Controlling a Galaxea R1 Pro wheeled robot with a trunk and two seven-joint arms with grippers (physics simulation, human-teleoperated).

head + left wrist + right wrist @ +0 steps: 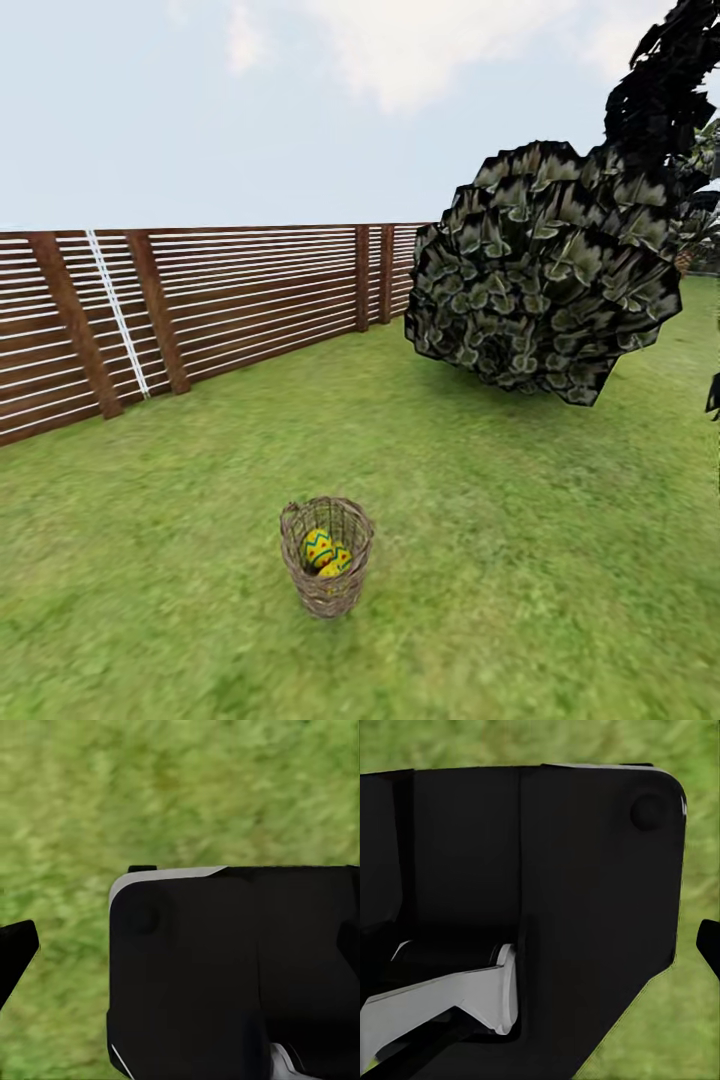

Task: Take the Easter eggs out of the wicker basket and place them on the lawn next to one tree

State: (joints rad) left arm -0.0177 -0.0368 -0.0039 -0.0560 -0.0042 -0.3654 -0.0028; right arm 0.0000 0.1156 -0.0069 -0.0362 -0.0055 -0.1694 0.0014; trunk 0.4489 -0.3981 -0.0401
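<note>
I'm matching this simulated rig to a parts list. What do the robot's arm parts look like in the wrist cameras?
In the left wrist view a big black boxy housing has rounded corners, a pale grey top edge and a round dimple near one corner. The right wrist view shows a similar black housing with a round dimple and a light grey bracket-like piece beneath. No cables or markings are visible; claw fingertips can't be made out clearly.

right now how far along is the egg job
Nothing looks done: the yellow zigzag-painted eggs sit inside the round woven-twig basket on the green grass lawn. How many cannot be told. Nothing is in hand. Left: lift out every egg and set them beside one tree, maybe the dark-leaved one.
</note>
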